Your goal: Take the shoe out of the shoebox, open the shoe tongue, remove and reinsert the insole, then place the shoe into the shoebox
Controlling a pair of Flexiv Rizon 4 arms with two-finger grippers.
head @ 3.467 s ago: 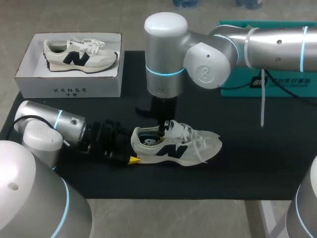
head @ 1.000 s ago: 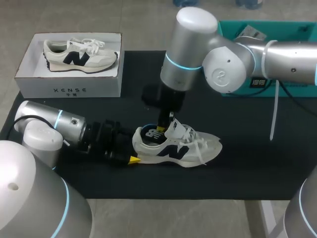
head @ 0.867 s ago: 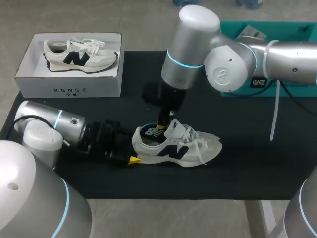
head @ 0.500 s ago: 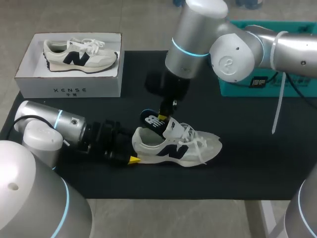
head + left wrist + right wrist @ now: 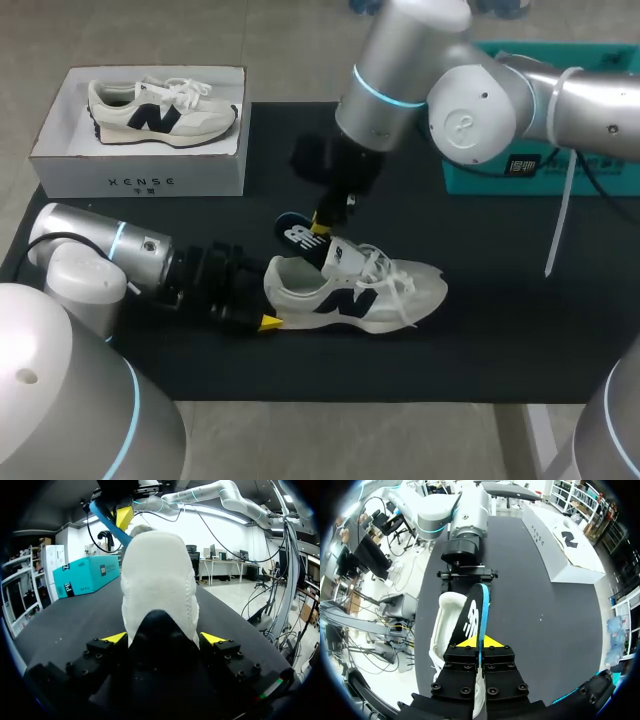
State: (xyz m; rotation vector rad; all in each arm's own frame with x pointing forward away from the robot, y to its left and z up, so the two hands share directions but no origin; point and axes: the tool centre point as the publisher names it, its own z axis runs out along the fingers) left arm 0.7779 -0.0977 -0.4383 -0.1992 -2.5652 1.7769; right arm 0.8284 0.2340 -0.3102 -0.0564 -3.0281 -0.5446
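Observation:
A white sneaker [image 5: 360, 295] with a dark logo stands upright on the black table mat [image 5: 500, 330]. My left gripper [image 5: 270, 302] comes in low from the left and is shut on the shoe's heel [image 5: 157, 580]; its yellow tips [image 5: 114, 637] press on both sides. My right gripper [image 5: 322, 222] hangs above the shoe's opening, shut on the edge of a dark blue insole [image 5: 297, 235]. The insole [image 5: 472, 612] is partly out of the shoe and tilts toward the heel. A white shoebox [image 5: 140, 150] at the back left holds a second sneaker [image 5: 160, 110].
A teal box [image 5: 560, 130] stands at the back right, behind my right arm. A white strap [image 5: 555, 230] dangles from that arm over the mat. Bare mat lies right of the shoe and between shoe and shoebox.
My right gripper has risen and drawn back, pulling the insole partly out of the shoe. The left arm and the shoe have stayed put.

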